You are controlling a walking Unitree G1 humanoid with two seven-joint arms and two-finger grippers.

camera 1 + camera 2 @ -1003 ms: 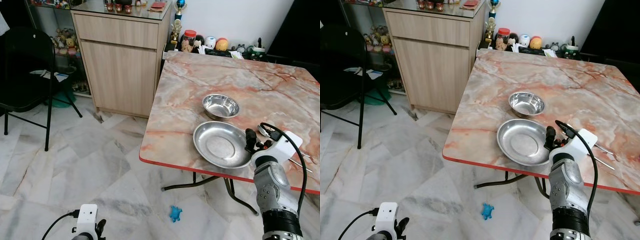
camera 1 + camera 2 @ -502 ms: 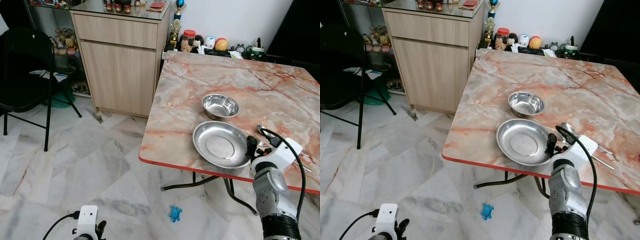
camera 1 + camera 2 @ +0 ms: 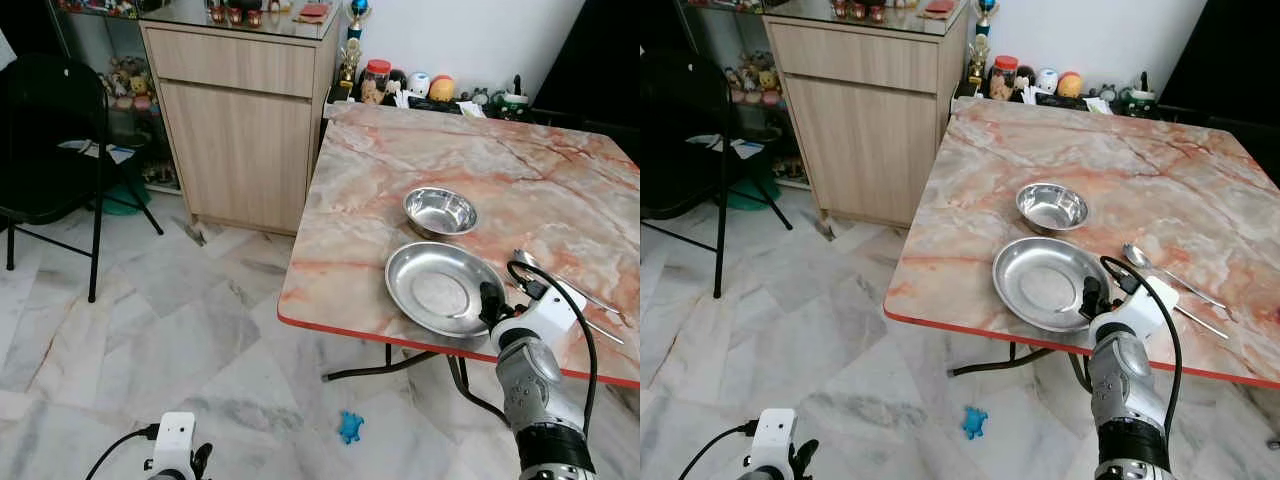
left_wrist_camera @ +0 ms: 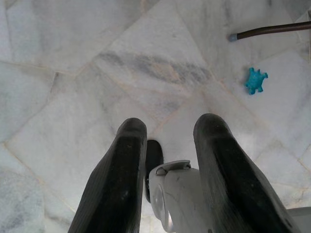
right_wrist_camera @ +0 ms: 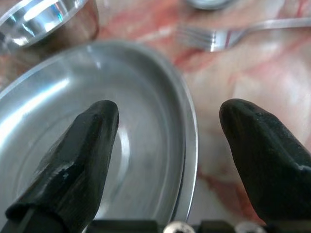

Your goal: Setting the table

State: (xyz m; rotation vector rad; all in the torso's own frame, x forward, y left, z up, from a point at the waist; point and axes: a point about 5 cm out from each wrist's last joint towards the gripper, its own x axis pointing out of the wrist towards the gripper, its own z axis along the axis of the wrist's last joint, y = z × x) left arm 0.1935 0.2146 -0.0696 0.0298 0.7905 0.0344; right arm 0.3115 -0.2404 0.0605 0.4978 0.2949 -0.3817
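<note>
A steel plate (image 3: pixel 437 287) sits near the surface's (image 3: pixel 400 170) front edge, a small bowl (image 3: pixel 440 211) just behind it, spoon (image 3: pixel 1137 256) and fork (image 5: pixel 228 35) beside. The right gripper (image 5: pixel 165 141), spread wide, straddles the plate's rim, probably adjusting it. The left gripper (image 4: pixel 170 160) hangs idle, open. Little seems left.

Head cameras overlook table (image 3: pixel 420 160) and floor; right wrist camera hangs close over the plate (image 5: pixel 146 160).

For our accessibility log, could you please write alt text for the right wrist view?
The right tool is open, its two black fingers straddling the rim of a steel plate on the marble table. Beyond lie a fork and a steel bowl.
</note>
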